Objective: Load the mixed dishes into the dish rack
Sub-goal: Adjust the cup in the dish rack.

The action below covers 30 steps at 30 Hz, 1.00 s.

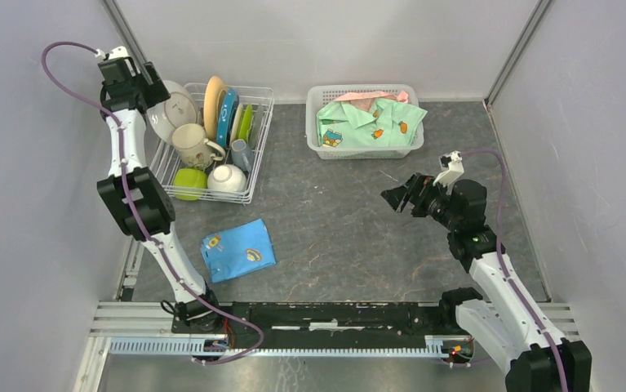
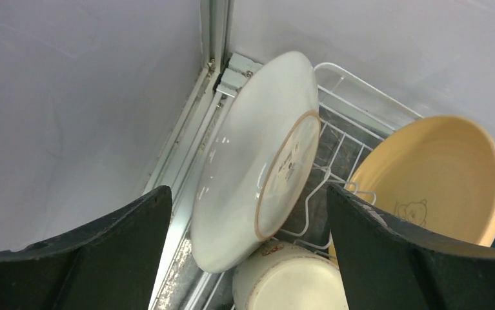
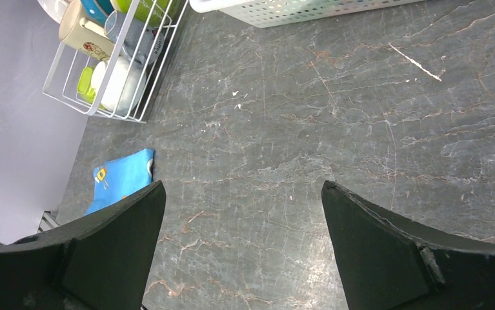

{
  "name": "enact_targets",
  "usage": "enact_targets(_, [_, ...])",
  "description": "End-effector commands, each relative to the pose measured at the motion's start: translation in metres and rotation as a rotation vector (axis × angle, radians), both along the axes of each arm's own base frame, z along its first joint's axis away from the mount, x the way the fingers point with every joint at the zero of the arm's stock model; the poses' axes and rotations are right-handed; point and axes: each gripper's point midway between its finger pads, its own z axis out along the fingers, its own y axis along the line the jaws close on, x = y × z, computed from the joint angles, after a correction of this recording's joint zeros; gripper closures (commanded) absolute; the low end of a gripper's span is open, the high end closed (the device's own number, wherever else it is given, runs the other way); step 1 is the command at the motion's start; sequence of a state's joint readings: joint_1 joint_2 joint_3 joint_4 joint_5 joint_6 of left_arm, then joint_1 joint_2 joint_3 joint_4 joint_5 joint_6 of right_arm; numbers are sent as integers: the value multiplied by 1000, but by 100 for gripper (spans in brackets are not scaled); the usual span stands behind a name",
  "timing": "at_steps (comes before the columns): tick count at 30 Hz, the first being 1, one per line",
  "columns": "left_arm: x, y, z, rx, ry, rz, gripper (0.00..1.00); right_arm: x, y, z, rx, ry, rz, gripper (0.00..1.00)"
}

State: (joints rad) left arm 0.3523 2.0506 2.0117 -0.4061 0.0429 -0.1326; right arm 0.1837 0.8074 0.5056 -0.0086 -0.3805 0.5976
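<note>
The white wire dish rack [image 1: 257, 139] stands at the back left and holds the dishes. A white plate [image 1: 175, 112] leans at its left end, next to a beige mug [image 1: 194, 144], a cream-orange plate [image 1: 214, 104], a blue plate [image 1: 228, 116], a lime-green plate [image 1: 247, 122], a grey cup [image 1: 241, 153], a green cup [image 1: 188, 181] and a white bowl [image 1: 226, 177]. My left gripper [image 1: 151, 91] is open above the white plate [image 2: 251, 161], its fingers apart on either side and not touching it. My right gripper [image 1: 400, 197] is open and empty over bare table.
A white latticed basket [image 1: 365, 143] with green clothing stands at the back middle. A folded blue cloth [image 1: 237, 250] lies in front of the rack. Grey walls close in on the left, back and right. The rack's left side is next to the wall rail [image 2: 186, 139].
</note>
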Motion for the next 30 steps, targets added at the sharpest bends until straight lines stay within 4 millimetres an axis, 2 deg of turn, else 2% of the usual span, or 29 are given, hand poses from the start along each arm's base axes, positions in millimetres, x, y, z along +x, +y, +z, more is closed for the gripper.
enact_targets(1, [7, -13, 19, 26, -54, -70, 5, 8, 2, 22, 7, -72, 2, 2])
enact_targets(6, [9, -24, 11, 29, -104, -132, 11, 10, 4, 17, 13, -65, 8, 2])
enact_targets(11, [-7, -2, -1, 83, -102, 7, 10, 10, 5, 14, 8, -60, 14, 2])
enact_targets(16, [-13, 5, -13, 104, -76, 35, 8, 10, 4, 11, 1, -58, 14, 2])
enact_targets(18, [-13, 1, -12, 104, -64, 11, 8, 11, 4, 9, -1, -53, 12, 2])
enact_targets(22, [-19, -2, 7, 123, -106, 8, 8, 11, 4, 7, -5, -50, 15, 2])
enact_targets(25, [-23, 3, 15, 144, -123, 41, 8, 12, 6, 7, 1, -50, 20, 2])
enact_targets(30, [-21, 5, -7, 124, -71, 47, 8, 12, 7, 10, 6, -58, 26, 2])
